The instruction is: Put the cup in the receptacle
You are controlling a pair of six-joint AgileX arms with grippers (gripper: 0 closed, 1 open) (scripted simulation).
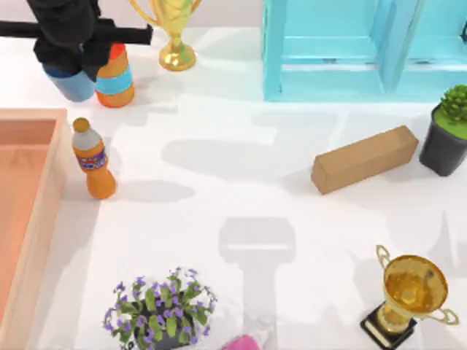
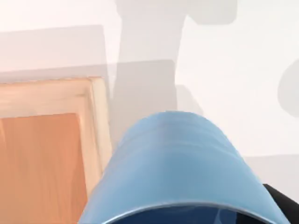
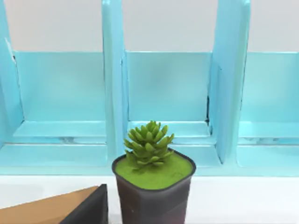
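1. At the far left corner of the worktop [image 1: 241, 124], the left gripper [image 1: 69, 55] sits as a black mass over the cup [image 1: 71, 84]. Its fingers are hidden, so I cannot tell how far apart they stand, but they grip the cup.
2. Only the cup's lower blue part shows beneath the gripper in the top view, touching or just beside an orange can [image 1: 115, 79] with a blue band.
3. From the left wrist view the cup [image 2: 180, 163] is a smooth, plain blue tapered tumbler, close under the camera.
4. Beside it lies the receptacle [image 2: 96, 121], with thick flat pale walls and a salmon floor. In the top view the receptacle [image 1: 47, 189] runs along the left edge, nearer than the cup.
5. An orange bottle [image 1: 93, 160] stands upright just outside the receptacle's wall.
6. The right wrist view faces a glossy turquoise shelf frame [image 3: 114, 84], a spiky succulent in a dark pot [image 3: 153, 186] and a brown cardboard box [image 3: 51, 210].
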